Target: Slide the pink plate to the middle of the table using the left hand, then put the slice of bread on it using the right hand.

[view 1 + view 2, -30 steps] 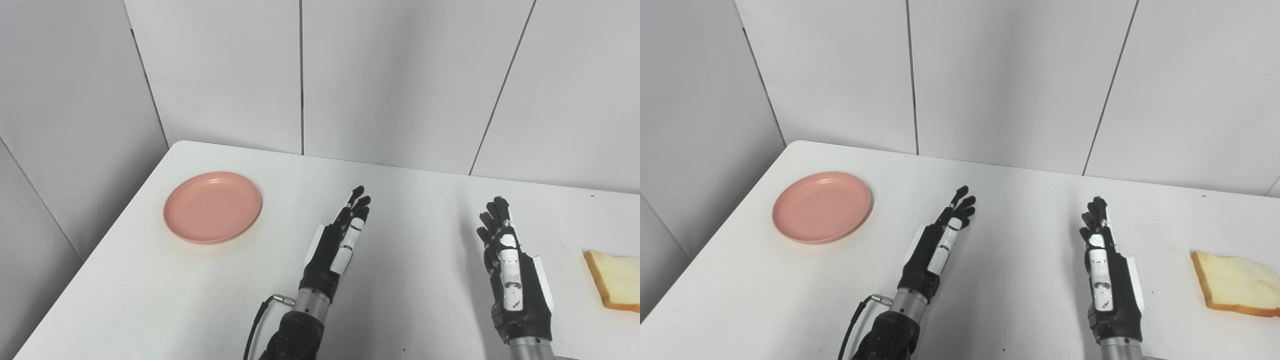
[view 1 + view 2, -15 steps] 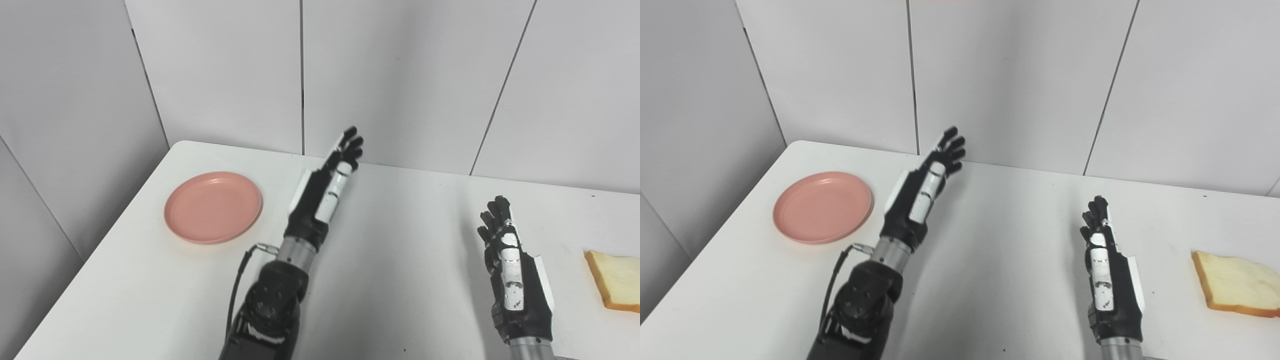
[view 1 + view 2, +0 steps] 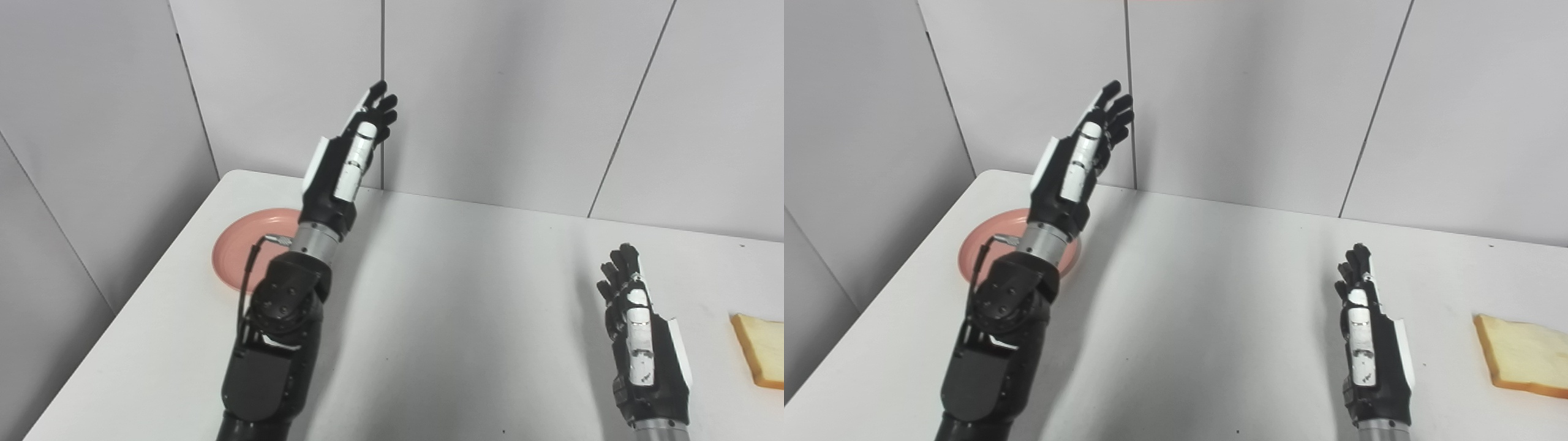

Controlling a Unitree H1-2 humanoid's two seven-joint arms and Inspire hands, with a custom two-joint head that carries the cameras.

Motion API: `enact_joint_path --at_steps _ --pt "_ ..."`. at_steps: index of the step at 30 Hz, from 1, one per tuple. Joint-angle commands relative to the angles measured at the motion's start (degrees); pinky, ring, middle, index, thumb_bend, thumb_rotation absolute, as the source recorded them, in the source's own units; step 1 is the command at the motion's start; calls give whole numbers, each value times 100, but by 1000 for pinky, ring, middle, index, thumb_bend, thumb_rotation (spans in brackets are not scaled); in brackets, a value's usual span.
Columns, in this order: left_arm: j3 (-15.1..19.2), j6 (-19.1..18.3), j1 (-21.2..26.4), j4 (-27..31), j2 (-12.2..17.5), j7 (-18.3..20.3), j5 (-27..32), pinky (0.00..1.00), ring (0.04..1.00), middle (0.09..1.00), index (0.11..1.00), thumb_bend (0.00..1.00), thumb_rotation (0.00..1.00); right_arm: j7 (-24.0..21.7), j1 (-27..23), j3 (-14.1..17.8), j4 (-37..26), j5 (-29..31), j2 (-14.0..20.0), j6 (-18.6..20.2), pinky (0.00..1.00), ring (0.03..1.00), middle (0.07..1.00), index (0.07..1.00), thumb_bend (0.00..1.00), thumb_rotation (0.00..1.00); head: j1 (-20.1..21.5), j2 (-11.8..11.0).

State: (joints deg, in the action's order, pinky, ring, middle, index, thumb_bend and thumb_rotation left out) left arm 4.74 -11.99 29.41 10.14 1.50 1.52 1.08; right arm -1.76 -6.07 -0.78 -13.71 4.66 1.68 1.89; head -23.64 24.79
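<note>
Both head cameras look down and forward over the white table (image 3: 465, 294) toward the grey panelled wall (image 3: 1249, 104), at arm's reach. The right eye sits slightly rightward, so it shows more of the table's right end; otherwise they share the whole tabletop.

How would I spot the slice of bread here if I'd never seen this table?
Start at the white table and follow it to its far right edge. Past the right hand, which is open and apart from it, the slice of bread lies flat. It is the only pale yellow, brown-crusted thing; the pink plate sits opposite.
</note>
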Motion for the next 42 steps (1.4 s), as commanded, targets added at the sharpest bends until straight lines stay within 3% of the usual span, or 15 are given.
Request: enact_joint_path --at_steps 1,4,8,11,17,23,31,42 --pt "144 46 331 153 135 -112 98 917 914 920 916 512 1000 -18 -126 28 -255 87 -34 54 1000 1000 1000 1000 212 1000 -11 2" --pt "306 185 342 124 301 -152 73 929 925 925 921 506 1000 2 -123 36 -305 73 -30 119 1000 1000 1000 1000 206 1000 -49 1" --pt "564 18 314 264 437 -330 111 934 931 921 909 505 1000 10 -106 39 -410 83 -42 252 1000 1000 1000 1000 203 1000 -48 -2" --pt "781 93 282 226 541 -398 209 936 933 926 912 505 1000 0 -104 33 -459 101 -45 302 1000 1000 1000 1000 190 1000 -62 1" --pt "1102 311 196 -100 829 -466 310 871 916 911 902 509 1000 -15 -102 36 -481 133 -21 338 1000 1000 1000 1000 186 1000 -84 -48" --pt "1469 651 64 -571 1097 -396 690 883 911 904 892 526 1000 -9 -122 39 -499 110 -9 357 1000 1000 1000 1000 169 1000 -112 -32" --pt "1641 674 -100 -808 1279 -442 932 917 926 916 901 538 1000 -35 -125 37 -559 137 15 442 1000 1000 1000 1000 172 1000 -103 -6" --pt "1877 718 -454 -1044 1292 -503 1253 946 935 930 920 497 1000 -24 -118 21 -629 75 29 524 1000 1000 1000 1000 172 1000 -139 3"
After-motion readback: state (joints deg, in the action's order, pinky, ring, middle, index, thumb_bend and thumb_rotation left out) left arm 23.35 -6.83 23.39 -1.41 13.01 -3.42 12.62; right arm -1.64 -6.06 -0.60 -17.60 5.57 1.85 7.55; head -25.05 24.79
